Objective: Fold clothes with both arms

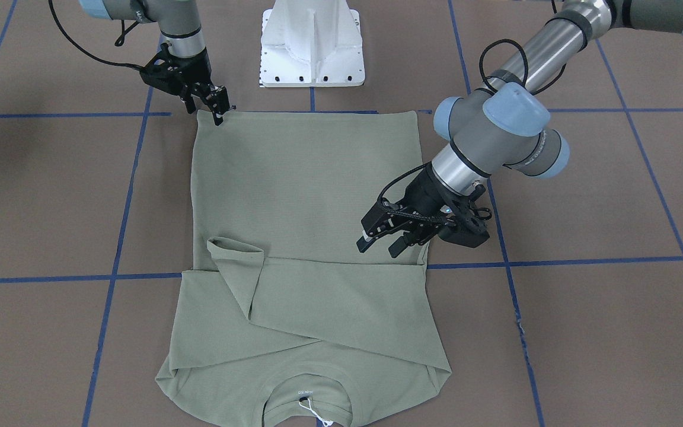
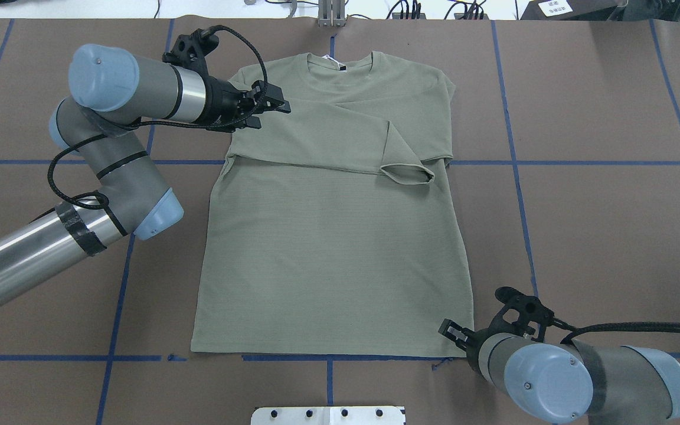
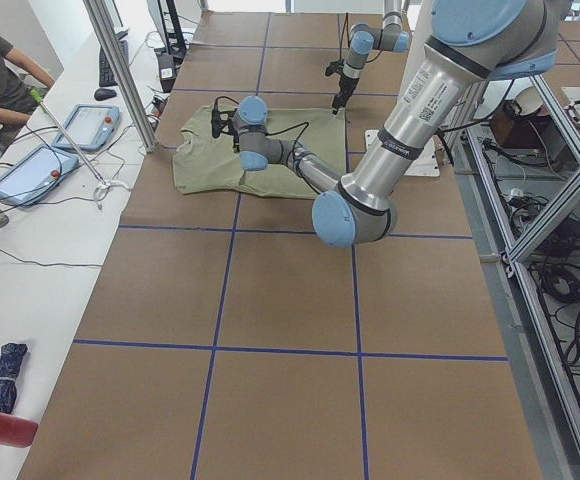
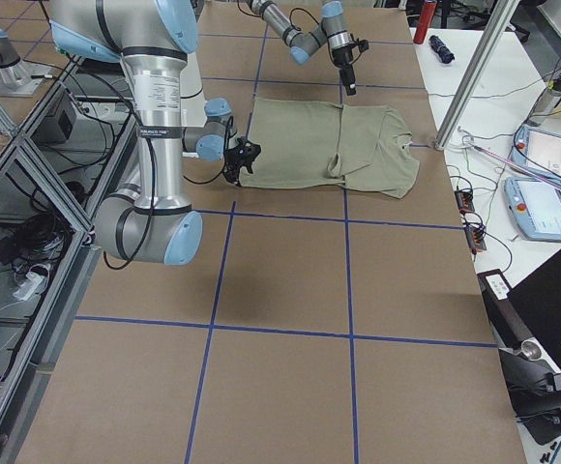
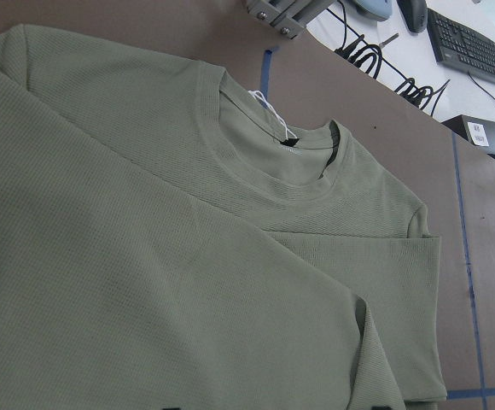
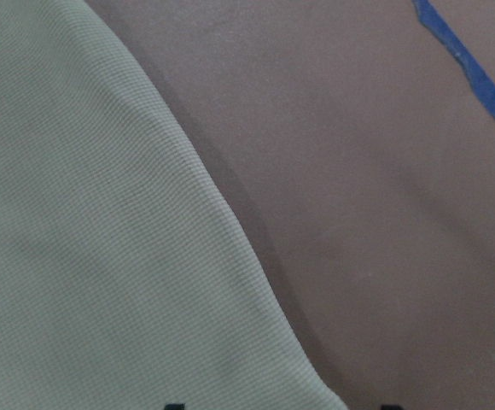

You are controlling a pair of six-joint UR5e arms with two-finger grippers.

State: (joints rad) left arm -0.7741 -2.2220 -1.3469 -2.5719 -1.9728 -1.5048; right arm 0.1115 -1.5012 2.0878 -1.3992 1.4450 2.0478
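Green shirt (image 1: pixel 306 196) lies on the worktop (image 1: pixel 584 296); my left fingers (image 1: pixel 371 236) gape empty near its folded sleeve (image 1: pixel 341 296), right fingers (image 1: pixel 218 107) gape at its hem corner (image 1: pixel 202 117).

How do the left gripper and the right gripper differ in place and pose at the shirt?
The left gripper is at the shirt's side edge, beside the folded sleeve, while the right gripper is at a hem corner. The left gripper lies at a shallow slant, pointing across the cloth; the right gripper points steeply down. Both are open and hold nothing.
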